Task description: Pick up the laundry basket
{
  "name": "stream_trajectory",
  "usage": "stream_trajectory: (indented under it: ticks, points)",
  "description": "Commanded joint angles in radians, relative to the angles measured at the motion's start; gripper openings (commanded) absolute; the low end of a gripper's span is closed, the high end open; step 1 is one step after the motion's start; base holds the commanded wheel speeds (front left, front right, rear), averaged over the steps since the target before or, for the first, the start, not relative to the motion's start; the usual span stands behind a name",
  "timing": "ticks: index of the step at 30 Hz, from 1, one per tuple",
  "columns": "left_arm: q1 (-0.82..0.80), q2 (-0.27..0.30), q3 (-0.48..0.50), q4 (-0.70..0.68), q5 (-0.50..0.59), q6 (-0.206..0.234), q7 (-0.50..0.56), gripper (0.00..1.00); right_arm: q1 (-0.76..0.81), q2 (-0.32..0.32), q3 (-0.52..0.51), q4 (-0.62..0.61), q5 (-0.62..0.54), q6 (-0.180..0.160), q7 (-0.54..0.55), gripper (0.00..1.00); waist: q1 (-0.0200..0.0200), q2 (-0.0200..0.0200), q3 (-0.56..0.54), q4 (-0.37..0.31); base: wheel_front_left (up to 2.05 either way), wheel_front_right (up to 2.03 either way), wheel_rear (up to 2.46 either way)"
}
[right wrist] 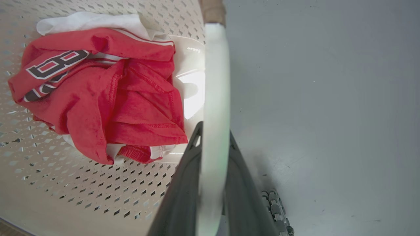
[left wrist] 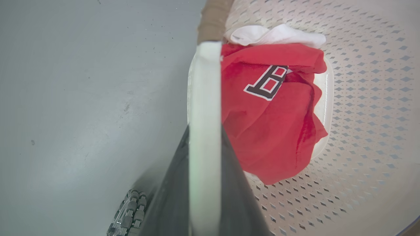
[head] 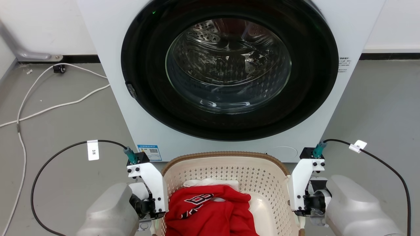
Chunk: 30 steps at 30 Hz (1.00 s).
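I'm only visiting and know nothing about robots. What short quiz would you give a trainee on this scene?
1. True or false: the laundry basket is empty.
2. The left gripper and right gripper each straddle: A a bottle; B a white side handle; C a door knob.
3. Fill in: the machine behind the basket is a ____.
Key: 1 false, a red garment lies inside; 2 B; 3 washing machine.

Lighting bright, even, diffuse; shadows soft. Door glass (head: 228,65) at 12 o'clock shows reflections. Both wrist views: laundry basket handle (left wrist: 204,108) blurred, edges bowed.
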Motion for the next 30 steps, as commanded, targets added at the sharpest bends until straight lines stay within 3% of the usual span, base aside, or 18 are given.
stream_trajectory:
  ticks: [1, 30]
  points:
    - [-0.007, -0.049, -0.002, -0.027, -0.016, -0.016, -0.003, 0.00, 0.008, 0.051, -0.005, -0.023, 0.006, 0.017, -0.001, 0.00, 0.0000, 0.0000, 0.000, 0.000, 0.00, 0.00, 0.00]
    - [-0.008, -0.046, -0.029, -0.020, -0.057, -0.016, -0.004, 0.00, 0.006, 0.051, -0.022, -0.023, -0.013, 0.017, 0.007, 0.00, 0.0000, 0.0000, -0.003, 0.002, 0.00, 0.00, 0.00]
